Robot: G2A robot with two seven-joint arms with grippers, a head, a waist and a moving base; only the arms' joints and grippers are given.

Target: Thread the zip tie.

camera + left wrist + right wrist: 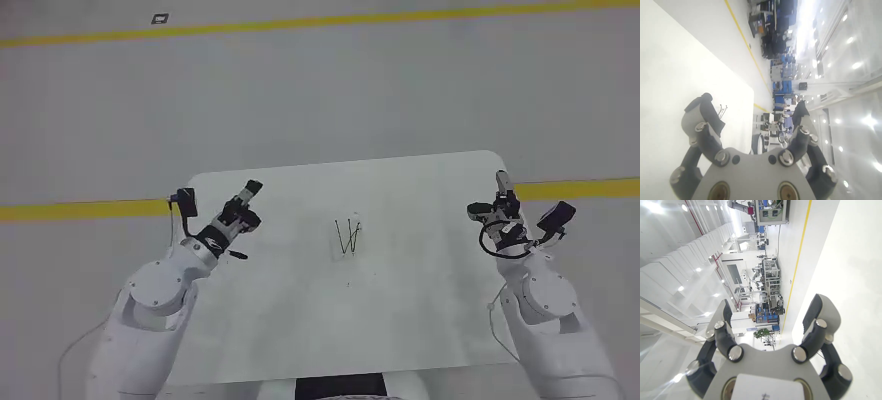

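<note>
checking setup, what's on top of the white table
Dark zip ties lie bunched at the middle of the table, nothing covering them. Their count is too small to tell.

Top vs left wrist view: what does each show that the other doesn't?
Top view: the table's full outline, with the zip ties at its middle. Left wrist view: the left gripper close up, jaws spread, and workstations in the room behind. Both: zip ties lying loose on the table, left gripper, yellow floor line.
</note>
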